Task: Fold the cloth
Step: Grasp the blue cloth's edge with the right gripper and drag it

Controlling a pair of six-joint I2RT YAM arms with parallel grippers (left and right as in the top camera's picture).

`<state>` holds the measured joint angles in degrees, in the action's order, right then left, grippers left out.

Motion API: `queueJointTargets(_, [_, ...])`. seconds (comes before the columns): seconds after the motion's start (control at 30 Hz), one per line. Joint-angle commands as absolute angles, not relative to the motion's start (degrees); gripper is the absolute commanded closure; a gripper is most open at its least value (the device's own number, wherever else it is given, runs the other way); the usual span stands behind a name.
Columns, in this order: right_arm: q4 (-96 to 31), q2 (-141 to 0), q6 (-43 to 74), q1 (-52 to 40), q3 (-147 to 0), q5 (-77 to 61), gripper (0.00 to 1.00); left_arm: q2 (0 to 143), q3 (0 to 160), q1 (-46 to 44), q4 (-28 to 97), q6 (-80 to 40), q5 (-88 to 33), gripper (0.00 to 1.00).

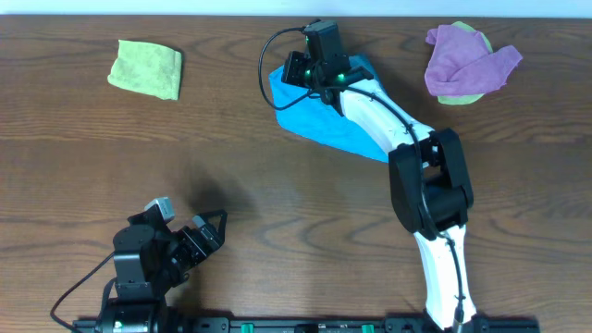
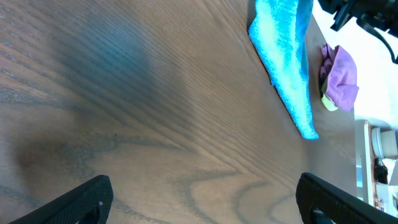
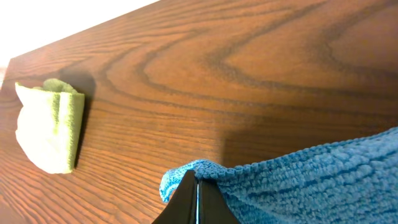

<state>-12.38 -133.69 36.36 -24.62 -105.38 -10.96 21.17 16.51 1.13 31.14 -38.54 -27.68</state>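
Green cloth (image 1: pixel 145 67) lay folded at far left | left gripper (image 1: pixel 199 239) sat near left above the table (image 1: pixel 277 213), fingers spread wide, holding nothing | blue cloth (image 1: pixel 305 116) lay far centre | right gripper (image 3: pixel 198 194) was pinched tight on its far edge | purple cloth (image 1: pixel 467 60) lay bunched far right

From overhead, my right arm (image 1: pixel 370 116) lies across the blue cloth (image 1: pixel 298 116), hiding the cloth's right side. The wrist housing also covers the right gripper (image 3: pixel 198 186) (its fingertips can't be seen from above). In the right wrist view the cloth runs off the right and bottom edges. The left gripper (image 2: pixel 202 190) shows only two dark finger ends, cut by the bottom edge. A yellow-green cloth (image 1: pixel 460 97) is mostly buried under the purple cloth (image 1: pixel 467 60). The clutter (image 2: pixel 379 155) at the left wrist view's right edge is too blurred to name.
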Motion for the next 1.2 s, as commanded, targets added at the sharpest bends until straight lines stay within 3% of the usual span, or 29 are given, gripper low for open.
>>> queueJointTargets(0.0, [-11.94,-134.19,34.96,-24.97,-106.13,-10.90,0.99,21.26,16.29,1.48,30.98,-37.26,-27.05,0.04])
queueJointTargets(0.3, [-5.19,-134.96,31.09,-25.71,-106.13,0.86,0.99,21.26,16.29,1.48,31.00,-37.32,-28.18,0.04])
queueJointTargets(0.33, [-5.76,-134.96,30.68,-25.54,-106.13,0.86,0.89,21.26,16.29,1.48,31.00,-37.30,-28.18,0.04])
queueJointTargets(0.37, [-6.31,-134.96,30.44,-25.47,-106.13,0.93,0.68,21.26,16.29,1.48,30.98,-37.30,-28.16,0.04])
queueJointTargets(0.43, [-7.09,-134.96,29.39,-25.47,-106.13,1.21,0.46,21.26,16.29,1.48,30.98,-37.28,-28.12,0.05])
queueJointTargets(0.47, [-7.33,-134.89,28.97,-25.47,-106.13,1.23,0.37,21.28,16.29,1.48,30.98,-37.28,-28.14,0.04])
queueJointTargets(0.57, [-9.37,-134.08,28.36,-25.41,-106.52,0.97,0.28,21.26,16.29,1.48,30.96,-37.28,-28.14,0.04])
queueJointTargets(0.77, [-23.03,-129.97,20.43,-25.43,-111.35,-5.65,0.25,21.26,16.29,1.48,30.76,-37.28,-28.03,0.04])
queueJointTargets(1.0, [-49.06,-127.24,3.77,-25.43,-117.21,-13.13,0.31,21.26,16.27,1.48,30.76,-38.44,-27.99,0.05])
queueJointTargets(1.17, [-59.72,-127.63,-5.28,-25.41,-116.18,-13.93,0.35,21.26,16.27,1.48,30.76,-41.25,-28.01,0.04])
